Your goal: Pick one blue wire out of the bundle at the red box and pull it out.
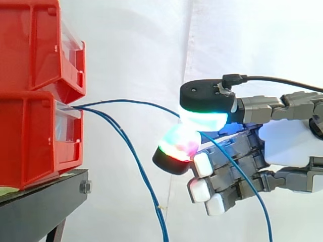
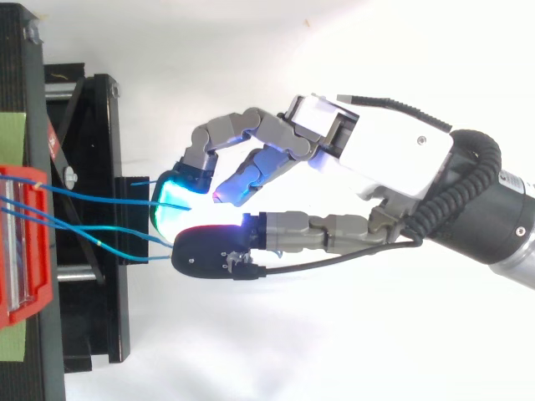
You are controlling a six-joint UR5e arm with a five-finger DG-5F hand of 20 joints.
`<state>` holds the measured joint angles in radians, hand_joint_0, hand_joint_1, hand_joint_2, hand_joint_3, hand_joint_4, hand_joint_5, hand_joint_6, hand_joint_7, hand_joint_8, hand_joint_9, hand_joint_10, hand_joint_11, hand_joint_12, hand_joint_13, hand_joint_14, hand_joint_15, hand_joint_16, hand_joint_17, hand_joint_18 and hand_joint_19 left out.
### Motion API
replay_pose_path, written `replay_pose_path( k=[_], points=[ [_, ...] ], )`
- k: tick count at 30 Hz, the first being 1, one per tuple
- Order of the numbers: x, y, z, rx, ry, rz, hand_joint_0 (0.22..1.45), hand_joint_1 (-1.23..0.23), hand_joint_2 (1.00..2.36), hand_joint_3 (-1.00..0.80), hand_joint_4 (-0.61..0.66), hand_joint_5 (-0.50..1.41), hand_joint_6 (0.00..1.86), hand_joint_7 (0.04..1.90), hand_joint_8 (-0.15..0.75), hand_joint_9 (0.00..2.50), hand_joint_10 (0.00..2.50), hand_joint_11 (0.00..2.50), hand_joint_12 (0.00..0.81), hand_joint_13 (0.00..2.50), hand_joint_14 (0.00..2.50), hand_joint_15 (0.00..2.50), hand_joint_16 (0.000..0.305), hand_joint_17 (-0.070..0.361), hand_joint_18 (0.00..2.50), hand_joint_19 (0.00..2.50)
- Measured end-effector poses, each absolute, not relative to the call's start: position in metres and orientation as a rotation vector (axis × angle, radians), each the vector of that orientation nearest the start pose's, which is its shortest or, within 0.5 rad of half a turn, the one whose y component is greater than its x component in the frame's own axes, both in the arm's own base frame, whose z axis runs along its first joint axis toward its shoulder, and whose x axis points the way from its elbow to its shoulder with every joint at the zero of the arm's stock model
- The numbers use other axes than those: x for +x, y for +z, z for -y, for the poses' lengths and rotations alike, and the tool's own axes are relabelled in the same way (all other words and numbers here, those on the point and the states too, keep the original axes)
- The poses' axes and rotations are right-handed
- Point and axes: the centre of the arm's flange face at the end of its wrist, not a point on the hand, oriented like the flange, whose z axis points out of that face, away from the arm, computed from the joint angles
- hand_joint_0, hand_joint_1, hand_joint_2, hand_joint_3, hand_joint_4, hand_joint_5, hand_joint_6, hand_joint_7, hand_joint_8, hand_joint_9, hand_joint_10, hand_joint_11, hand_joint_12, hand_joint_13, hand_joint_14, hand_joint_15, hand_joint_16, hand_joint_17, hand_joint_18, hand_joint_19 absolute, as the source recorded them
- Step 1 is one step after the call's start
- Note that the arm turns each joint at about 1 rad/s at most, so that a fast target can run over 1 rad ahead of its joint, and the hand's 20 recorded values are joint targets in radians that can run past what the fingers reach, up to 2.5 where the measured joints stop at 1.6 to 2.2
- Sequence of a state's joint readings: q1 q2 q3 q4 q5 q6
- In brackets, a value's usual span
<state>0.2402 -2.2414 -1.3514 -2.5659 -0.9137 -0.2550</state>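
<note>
Several thin blue wires leave the front of the lower red bin [image 1: 30, 141] at the left. One blue wire [image 1: 131, 101] arcs up and right from the bin mouth into my hand [image 1: 287, 143], then runs down in front of the fingers towards the lower right. A glowing thumb pad [image 1: 204, 120] above and a glowing finger pad [image 1: 177, 143] below pinch this wire. The other fingers are curled below it. From above, my hand [image 2: 393, 154] reaches left, its tips over the wires [image 2: 84, 194] just right of the bin [image 2: 21, 242].
A second red bin [image 1: 30, 45] sits on top of the lower one. Both rest on a black stand [image 1: 40, 201]. The remaining blue wires [image 1: 136, 161] hang down from the bin mouth between stand and hand. A white curtain is behind.
</note>
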Motion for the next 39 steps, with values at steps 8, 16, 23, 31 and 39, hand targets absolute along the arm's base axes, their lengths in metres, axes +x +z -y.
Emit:
replay_pose_path(
  k=[8, 16, 23, 31, 39],
  points=[
    [0.73, 0.243, 0.021, 1.202, 0.775, -0.949, 0.63, -0.75, 1.02, 0.0, 0.18, -0.15, 0.86, 1.12, 0.393, 1.15, 0.02, 0.68, 0.481, 1.03, 0.02, 0.48, 0.065, 0.145, 0.91, 0.56],
    [0.722, 0.258, 0.024, 1.212, 0.75, -0.977, 0.64, -0.74, 1.02, 0.01, 0.17, -0.16, 0.88, 1.12, 0.393, 1.12, 0.02, 0.69, 0.484, 1.0, 0.02, 0.48, 0.065, 0.146, 0.89, 0.55],
    [0.719, 0.263, 0.026, 1.214, 0.737, -0.987, 0.64, -0.73, 1.02, 0.0, 0.17, -0.17, 0.9, 1.06, 0.39, 1.1, 0.02, 0.7, 0.482, 0.98, 0.02, 0.47, 0.064, 0.143, 0.88, 0.56],
    [0.719, 0.263, 0.027, 1.197, 0.71, -1.003, 0.64, -0.73, 1.02, -0.02, 0.19, -0.17, 0.9, 1.04, 0.388, 1.09, 0.02, 0.7, 0.48, 0.98, 0.02, 0.47, 0.063, 0.143, 0.87, 0.56],
    [0.719, 0.263, 0.027, 1.177, 0.686, -1.021, 0.64, -0.72, 1.02, -0.02, 0.21, -0.17, 0.9, 1.03, 0.387, 1.1, 0.02, 0.69, 0.476, 0.98, 0.02, 0.48, 0.063, 0.142, 0.87, 0.56]
  ],
)
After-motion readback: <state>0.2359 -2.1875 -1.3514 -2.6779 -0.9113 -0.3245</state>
